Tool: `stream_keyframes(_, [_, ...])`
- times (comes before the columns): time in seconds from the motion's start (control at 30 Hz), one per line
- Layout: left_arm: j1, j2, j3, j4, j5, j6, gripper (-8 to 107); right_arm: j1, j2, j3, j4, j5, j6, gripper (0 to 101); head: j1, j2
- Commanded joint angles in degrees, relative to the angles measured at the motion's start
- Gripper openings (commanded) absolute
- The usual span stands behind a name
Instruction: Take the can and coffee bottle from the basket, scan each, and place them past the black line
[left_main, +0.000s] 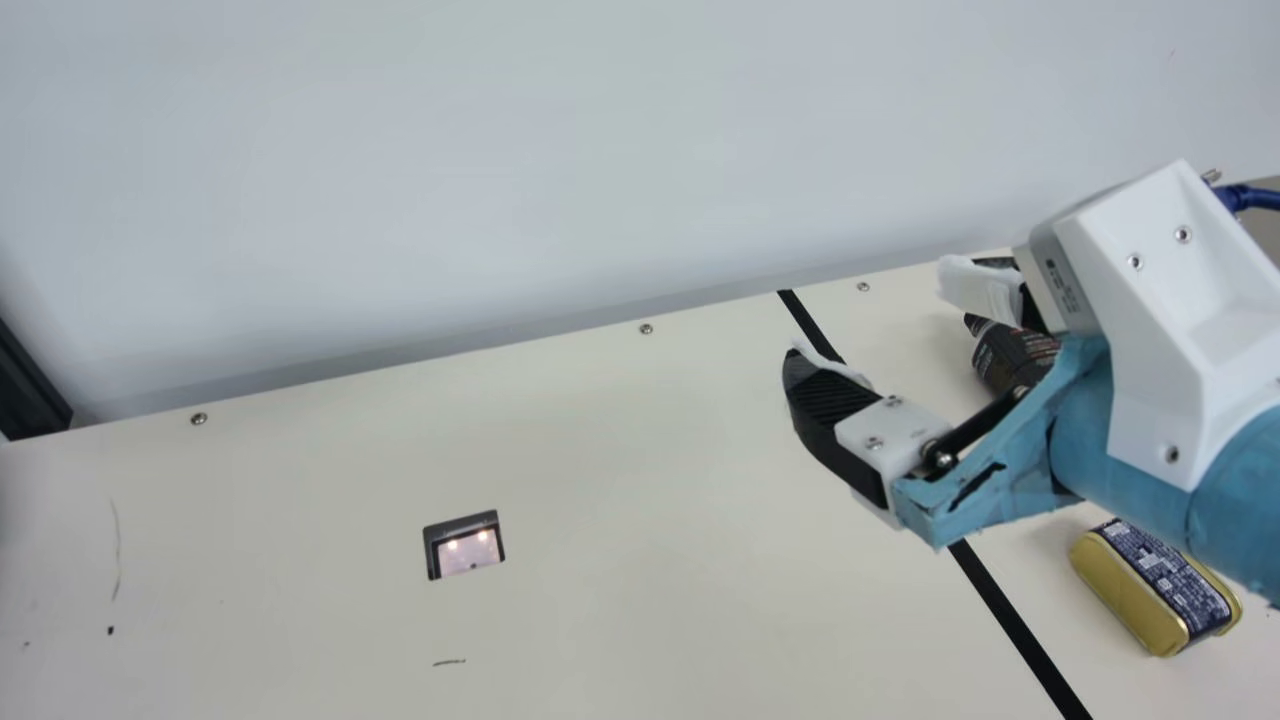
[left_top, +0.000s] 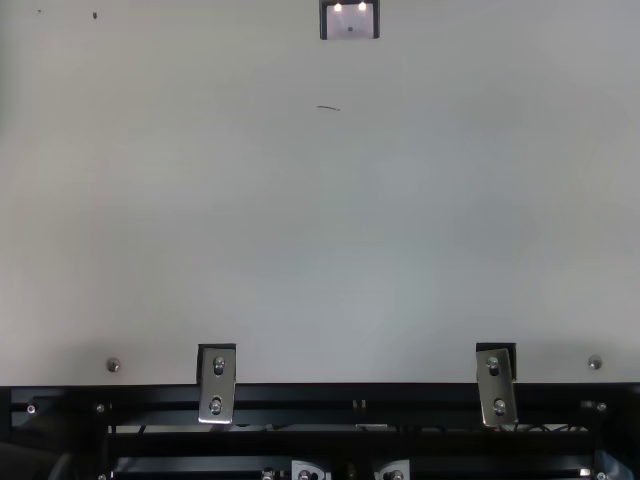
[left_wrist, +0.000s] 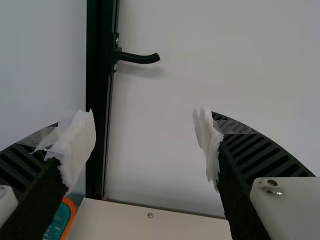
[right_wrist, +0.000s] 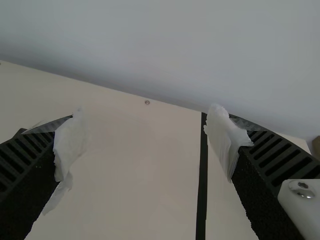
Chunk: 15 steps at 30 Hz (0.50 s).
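Lying past the black line, the can and coffee bottle suggest placing is finished; scanning cannot be confirmed. Right gripper and left gripper have empty, spread fingers.

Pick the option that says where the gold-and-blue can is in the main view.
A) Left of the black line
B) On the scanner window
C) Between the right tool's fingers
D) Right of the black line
D: the can lies on the table to the right of the black line, with the scanner window on the line's other side.
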Motion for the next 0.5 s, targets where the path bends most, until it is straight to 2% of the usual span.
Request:
stream_keyframes(0.0, [0.88,1.32,-2.21,-1.96,0.37,-0.16,90,0.0,0.0,0.0,0.0,0.0,0.0,101,-1.62,0.05])
stream_keyframes(0.47, [1.4,7.1,-10.67,-14.75,-0.58,3.11,90,0.0,0.0,0.0,0.0,0.0,0.0,101,-1.62,0.05])
